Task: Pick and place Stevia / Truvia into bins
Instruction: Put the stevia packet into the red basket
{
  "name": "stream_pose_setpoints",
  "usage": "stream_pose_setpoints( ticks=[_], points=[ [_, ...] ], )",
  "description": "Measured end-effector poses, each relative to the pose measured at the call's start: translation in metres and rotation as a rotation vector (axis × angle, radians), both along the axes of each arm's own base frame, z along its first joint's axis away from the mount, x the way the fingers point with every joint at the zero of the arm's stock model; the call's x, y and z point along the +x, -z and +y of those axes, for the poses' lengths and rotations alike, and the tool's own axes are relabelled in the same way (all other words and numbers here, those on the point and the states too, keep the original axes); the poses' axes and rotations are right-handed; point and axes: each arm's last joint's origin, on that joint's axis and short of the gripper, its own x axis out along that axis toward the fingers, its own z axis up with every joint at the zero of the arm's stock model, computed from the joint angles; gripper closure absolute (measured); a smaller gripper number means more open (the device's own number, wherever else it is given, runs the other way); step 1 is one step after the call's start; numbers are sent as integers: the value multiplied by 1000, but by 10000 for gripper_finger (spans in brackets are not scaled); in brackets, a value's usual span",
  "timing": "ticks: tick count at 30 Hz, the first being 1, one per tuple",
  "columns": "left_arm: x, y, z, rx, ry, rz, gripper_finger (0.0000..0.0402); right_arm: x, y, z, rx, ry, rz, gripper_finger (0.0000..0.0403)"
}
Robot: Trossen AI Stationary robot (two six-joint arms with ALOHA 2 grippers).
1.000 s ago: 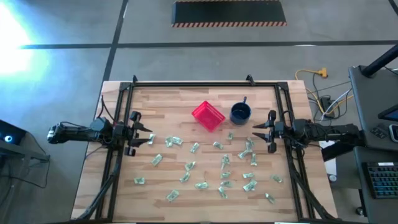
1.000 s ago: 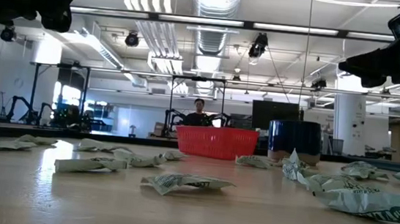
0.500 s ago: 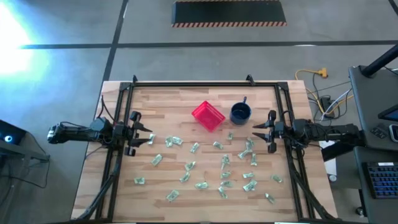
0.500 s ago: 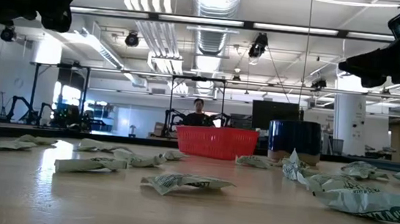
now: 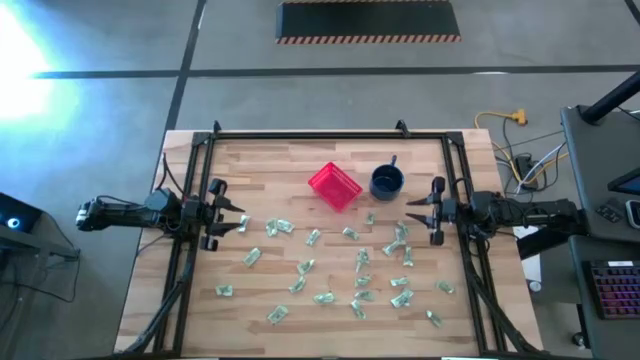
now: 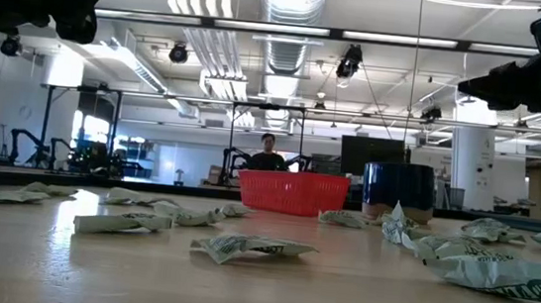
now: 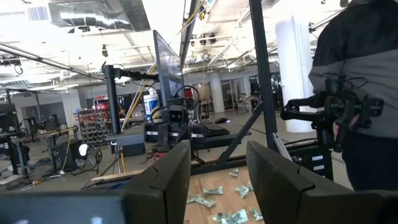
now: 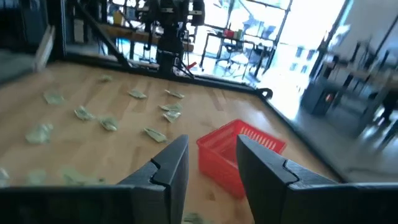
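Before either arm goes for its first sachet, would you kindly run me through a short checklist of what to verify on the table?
1. Left end effector empty, fingers apart, at the table's left edge: ok.
2. Right end effector empty, fingers apart, at the right edge: ok.
3. Red basket upright, unobstructed, near the table's far middle: ok.
4. Basket contents: no sachet seen inside from above: ok.
5. Sachets scattered loose over the near half of the table, most lying singly: ok; a few near the right end effector overlap, so a clean single pick there: cannot tell.
6. Blue mug stands just right of the basket, close enough to crowd a drop from the right: not ok.
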Motion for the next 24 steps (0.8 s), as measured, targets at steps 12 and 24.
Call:
stream_pose_setpoints(
  ticks=[12, 24],
  points=[
    [0, 0, 0, 0, 0, 0, 261, 0, -5, 0, 345, 18, -90, 280],
    [0, -3, 3, -24, -86, -25, 261, 0, -12, -1, 1005, 58, -241, 280]
  ],
)
